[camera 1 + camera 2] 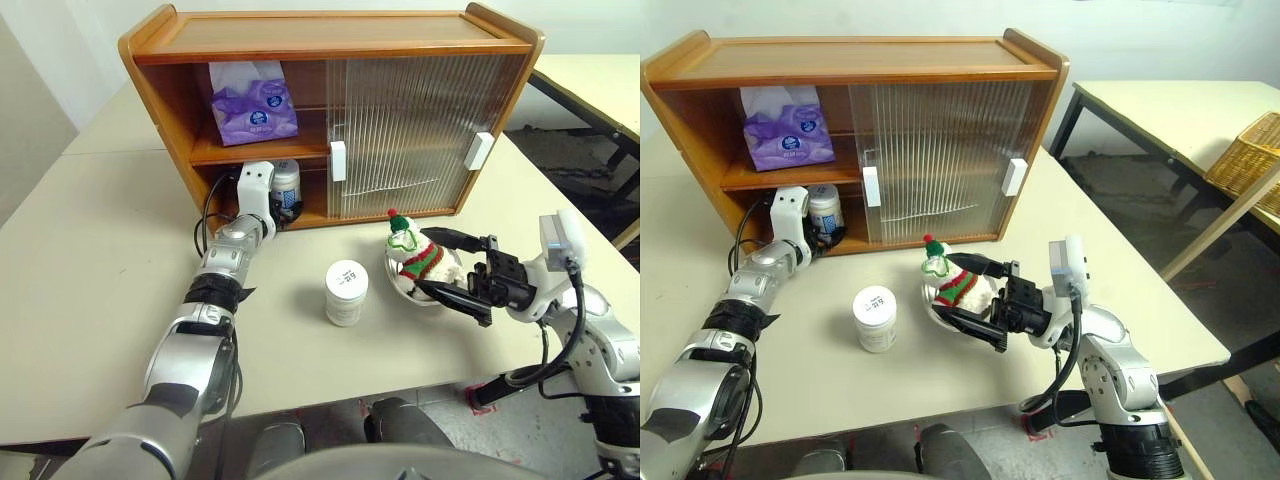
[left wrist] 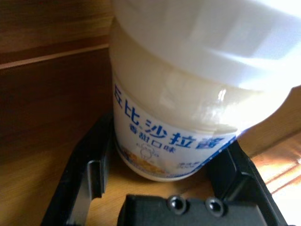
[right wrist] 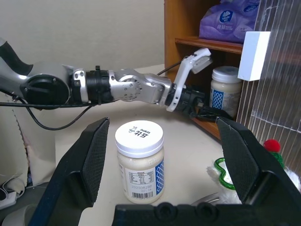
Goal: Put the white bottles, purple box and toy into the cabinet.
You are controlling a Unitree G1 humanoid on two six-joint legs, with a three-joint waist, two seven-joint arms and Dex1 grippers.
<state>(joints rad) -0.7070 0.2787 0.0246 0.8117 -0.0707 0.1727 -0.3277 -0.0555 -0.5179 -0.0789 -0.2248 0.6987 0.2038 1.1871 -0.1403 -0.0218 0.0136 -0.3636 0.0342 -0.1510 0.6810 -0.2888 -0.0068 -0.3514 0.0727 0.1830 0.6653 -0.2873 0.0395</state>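
Cabinet (image 1: 400,35) at the top of the frame, left side open: purple box (image 1: 253,105) on the upper shelf, one white bottle (image 1: 286,186) on the lower shelf. The left gripper (image 3: 207,110) reaches into that lower shelf, its fingers either side of the bottle; they seem to hold it, though contact is hard to see. A second white bottle (image 1: 346,292) stands on the table (image 1: 100,250) at centre. Right of it, the toy (image 1: 418,255) sits in a bowl (image 1: 400,285). The right gripper (image 1: 452,270) hangs wide open just beside the bowl, empty.
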